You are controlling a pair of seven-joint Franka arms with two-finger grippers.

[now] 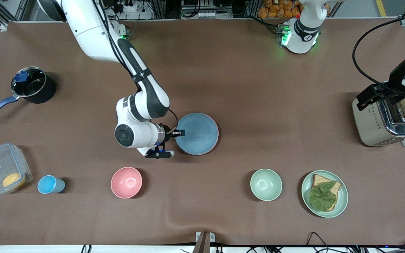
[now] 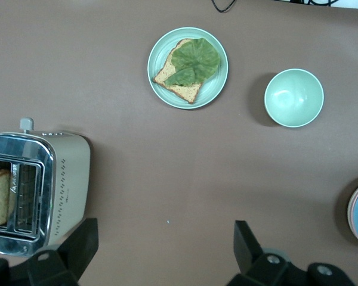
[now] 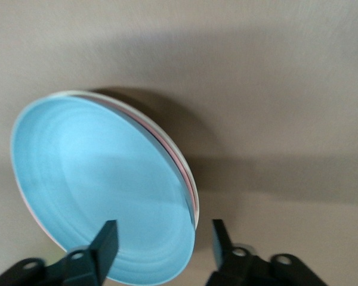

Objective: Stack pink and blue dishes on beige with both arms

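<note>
We are looking at a stack that appears finished: the blue plate (image 1: pixel 197 133) is lying on top, near the middle of the table, with the rim of the pink plate (image 3: pixel 178 159) showing just under it and a pale edge of the beige plate (image 3: pixel 68 93) peeking out below that in the right wrist view. We judge all three dishes are already stacked, so the step in hand is the release and withdrawal.

Our right gripper (image 1: pixel 176 133) is sitting at the rim of the stack on the side toward the right arm's end of the table. Its fingers (image 3: pixel 105 244) are standing apart, straddling the blue plate's edge without clamping it, so we are reading the jaws as open and holding nothing.

Our left gripper (image 2: pixel 161 247) is waiting high over the toaster (image 1: pixel 385 121) at the left arm's end of the table, its jaws spread wide and empty; the green bowl (image 2: pixel 293 98) and the green plate with toast and lettuce (image 2: pixel 188 67) are in its view.

Next, we are judging that the right gripper should back straight off the rim without dragging the blue plate, then lift clear.
</note>
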